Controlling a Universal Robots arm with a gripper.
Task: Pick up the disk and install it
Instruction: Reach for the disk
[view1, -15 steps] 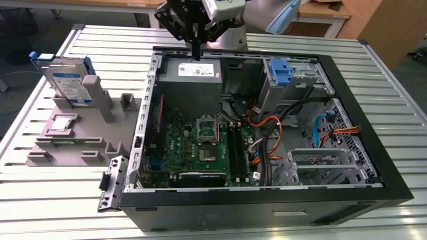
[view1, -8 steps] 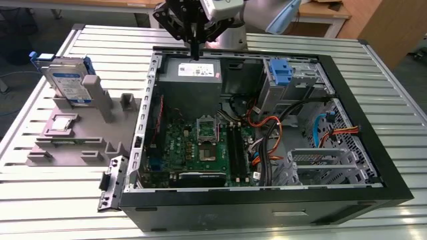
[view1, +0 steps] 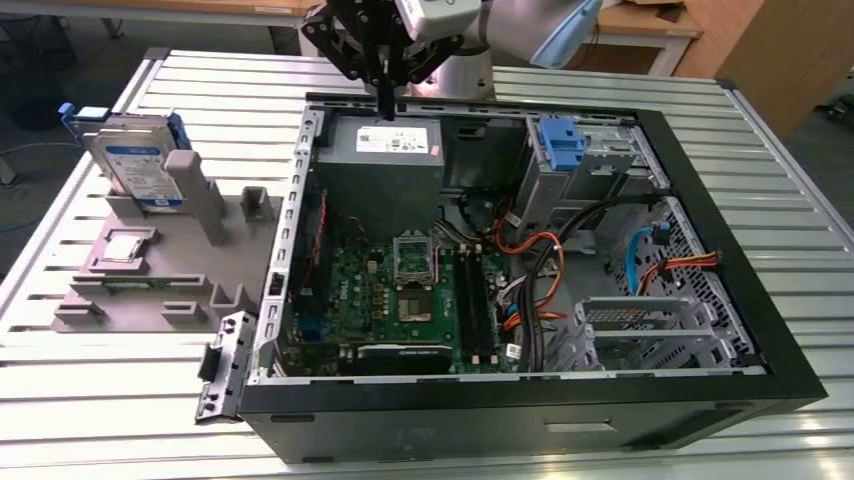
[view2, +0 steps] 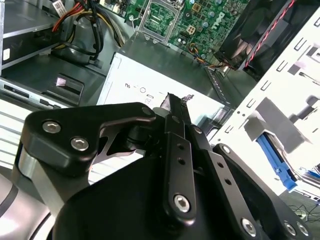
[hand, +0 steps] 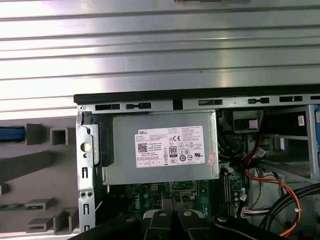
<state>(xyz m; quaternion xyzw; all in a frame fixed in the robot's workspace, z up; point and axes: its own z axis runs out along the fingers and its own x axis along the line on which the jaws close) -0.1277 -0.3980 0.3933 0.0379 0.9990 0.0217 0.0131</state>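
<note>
The flat silver blue-railed disk (view1: 138, 165) is standing untouched in the grey plastic fixture (view1: 147, 285); the black pincer (view1: 387, 110) is hovering, clenched and empty, over the grey metal power supply (view1: 384, 142).

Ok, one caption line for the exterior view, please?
Shut gripper hovers above the power supply of the open computer case; the disk stands in the grey fixture outside.

The silver, blue-railed disk (view1: 139, 162) is stood on edge in a grey holder (view1: 147, 275) at the exterior view's left.
</note>
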